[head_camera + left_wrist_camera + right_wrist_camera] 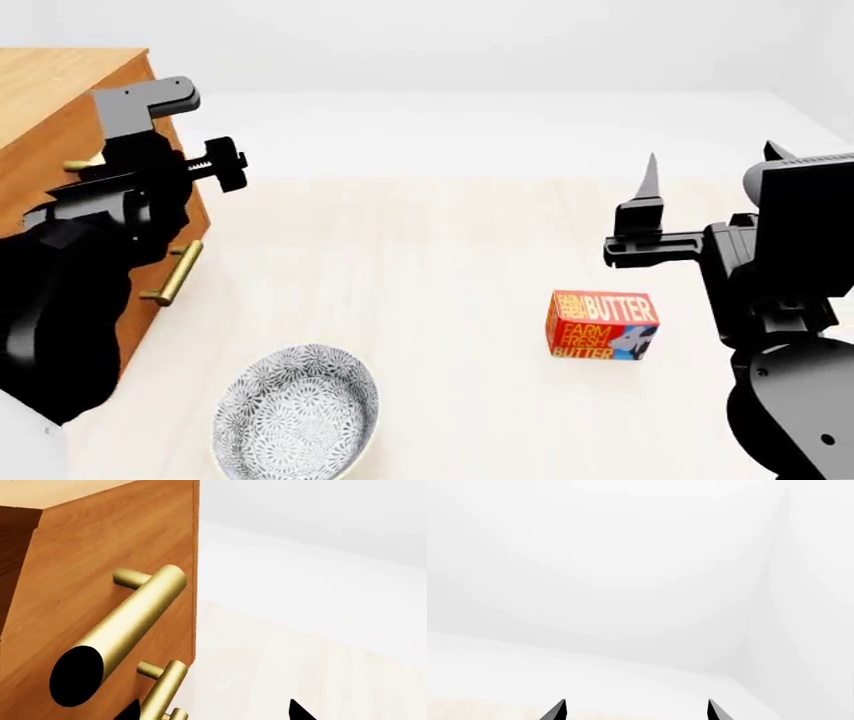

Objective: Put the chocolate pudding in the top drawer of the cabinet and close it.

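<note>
Black left gripper point(213, 711) beside cabinet point(87, 570) handles

Left arm point(94, 230), right arm point(781, 320): matte black, blocky housings; pointed black tips.

The cabinet point(100, 555) is orange-brown wood with a smooth, satin grain. Just ahead of the left claw point(213, 711), its handles point(127, 630) look like brushed brass. The desk point(467, 260) is pale matt wood. The bowl point(296, 412) looks glazed; the butter box point(603, 325) is printed card.
</note>
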Controlling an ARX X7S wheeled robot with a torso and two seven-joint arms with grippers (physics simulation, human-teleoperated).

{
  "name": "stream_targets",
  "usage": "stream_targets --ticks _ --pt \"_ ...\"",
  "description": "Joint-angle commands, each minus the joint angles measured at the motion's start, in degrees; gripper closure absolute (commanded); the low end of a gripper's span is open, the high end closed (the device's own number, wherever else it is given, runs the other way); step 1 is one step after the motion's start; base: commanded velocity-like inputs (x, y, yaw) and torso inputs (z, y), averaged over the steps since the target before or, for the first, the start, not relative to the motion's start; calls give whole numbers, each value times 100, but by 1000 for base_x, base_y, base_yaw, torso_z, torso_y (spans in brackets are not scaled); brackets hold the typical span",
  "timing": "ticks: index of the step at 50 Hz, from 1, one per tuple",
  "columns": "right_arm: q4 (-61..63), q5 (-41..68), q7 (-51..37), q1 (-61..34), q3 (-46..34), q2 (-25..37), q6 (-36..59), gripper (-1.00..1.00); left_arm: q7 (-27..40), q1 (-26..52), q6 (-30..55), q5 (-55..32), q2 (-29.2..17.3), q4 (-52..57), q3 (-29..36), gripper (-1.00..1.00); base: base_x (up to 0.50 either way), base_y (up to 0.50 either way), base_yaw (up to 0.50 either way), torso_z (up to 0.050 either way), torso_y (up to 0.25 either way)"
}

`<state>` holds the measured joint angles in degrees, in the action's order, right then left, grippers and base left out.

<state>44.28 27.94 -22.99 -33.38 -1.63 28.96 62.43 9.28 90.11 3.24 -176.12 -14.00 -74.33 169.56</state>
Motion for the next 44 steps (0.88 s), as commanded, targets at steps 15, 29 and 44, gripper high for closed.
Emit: stream_targets --ticks 15,29,44 --pt "-110 -8 9 83 -10 39 -170 -100 -354 -363 -151 207 469 -62 244 -100 5 1 -1 0 0" --pt "-160 0 4 104 -34 35 -230 -100 -686 -344 -226 381 736 -52 287 -100 0 0 0 0 0" --pt "-207 10 -1 111 -41 31 -296 -100 -678 843 -2021 897 619 2541 100 -100 0 0 0 0 0"
